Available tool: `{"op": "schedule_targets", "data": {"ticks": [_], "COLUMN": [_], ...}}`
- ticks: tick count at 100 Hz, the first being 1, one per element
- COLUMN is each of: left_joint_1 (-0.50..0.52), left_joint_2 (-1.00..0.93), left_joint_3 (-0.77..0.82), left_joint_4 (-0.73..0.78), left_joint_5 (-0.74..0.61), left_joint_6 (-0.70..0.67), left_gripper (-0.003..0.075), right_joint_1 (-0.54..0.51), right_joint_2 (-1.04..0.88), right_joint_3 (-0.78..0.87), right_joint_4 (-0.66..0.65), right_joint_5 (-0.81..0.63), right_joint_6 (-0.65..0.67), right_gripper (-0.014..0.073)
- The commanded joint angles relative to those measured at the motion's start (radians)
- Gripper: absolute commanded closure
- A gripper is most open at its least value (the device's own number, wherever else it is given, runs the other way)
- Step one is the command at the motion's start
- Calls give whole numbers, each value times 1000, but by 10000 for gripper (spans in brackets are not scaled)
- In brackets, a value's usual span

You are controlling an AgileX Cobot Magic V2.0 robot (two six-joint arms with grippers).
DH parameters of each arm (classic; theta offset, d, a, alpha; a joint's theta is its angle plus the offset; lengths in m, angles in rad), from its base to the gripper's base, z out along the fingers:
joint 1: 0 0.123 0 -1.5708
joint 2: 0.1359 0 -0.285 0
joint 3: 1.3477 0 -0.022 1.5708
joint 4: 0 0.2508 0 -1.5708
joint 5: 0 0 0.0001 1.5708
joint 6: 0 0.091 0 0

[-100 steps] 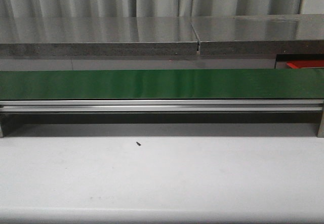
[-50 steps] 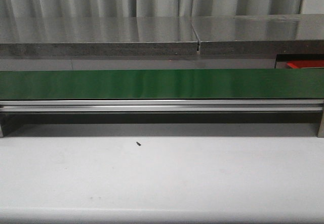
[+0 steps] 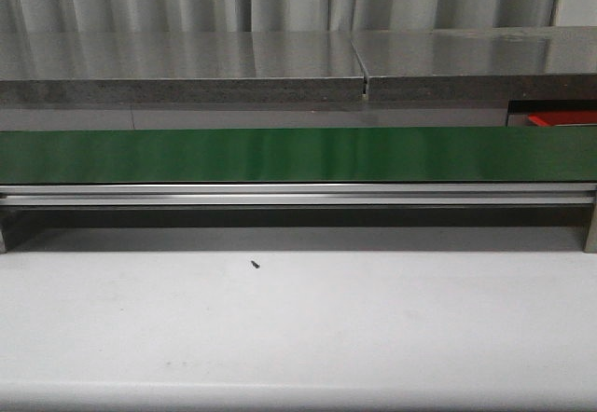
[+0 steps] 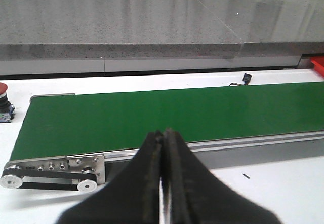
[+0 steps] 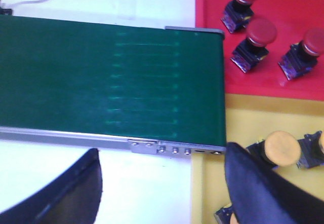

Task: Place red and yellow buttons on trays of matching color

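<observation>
In the right wrist view a red tray [image 5: 283, 89] holds three red buttons [image 5: 254, 44], and a yellow tray [image 5: 212, 183] beside it holds yellow buttons [image 5: 281, 149]. Both trays sit at the end of the green conveyor belt [image 5: 101, 77]. My right gripper [image 5: 161, 155] is open over the white table by the belt's end, one finger over the yellow tray's edge. My left gripper [image 4: 164, 133] is shut on nothing, in front of the belt [image 4: 167, 112]. One red button [image 4: 3, 96] stands off the belt's other end. The front view shows the bare belt [image 3: 298, 156] and no gripper.
A grey stone counter [image 3: 280, 62] runs behind the belt. A small black speck [image 3: 254, 264] lies on the white table [image 3: 298, 328]. A cable with a black plug [image 4: 245, 78] lies behind the belt. A corner of the red tray [image 3: 560, 118] shows at the far right.
</observation>
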Motion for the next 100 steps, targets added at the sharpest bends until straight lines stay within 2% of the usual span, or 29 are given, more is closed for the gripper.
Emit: {"op": "schedule_targets", "data": {"ticks": [1, 12, 19, 45, 100], "left_joint_1": [-9, -9, -9, -9, -9], "left_joint_2": [6, 6, 6, 6, 6], "left_joint_3": [-27, -27, -27, -27, -27], "left_joint_4": [-26, -26, -26, -26, -26], "left_joint_5": [-67, -67, -67, -67, -67], "left_joint_6": [-2, -2, -2, -2, -2], "left_gripper": [739, 739, 739, 739, 739], "right_joint_1": [40, 67, 71, 71, 71], "right_joint_2": [-69, -122, -151, -224, -219], "right_joint_3": [-11, 22, 43, 116, 117], "right_joint_4": [4, 4, 4, 4, 4], "right_joint_5": [-30, -32, -32, -65, -59], "right_joint_6": [-24, -25, -25, -25, -25], "right_gripper": [87, 149, 239, 715, 710]}}
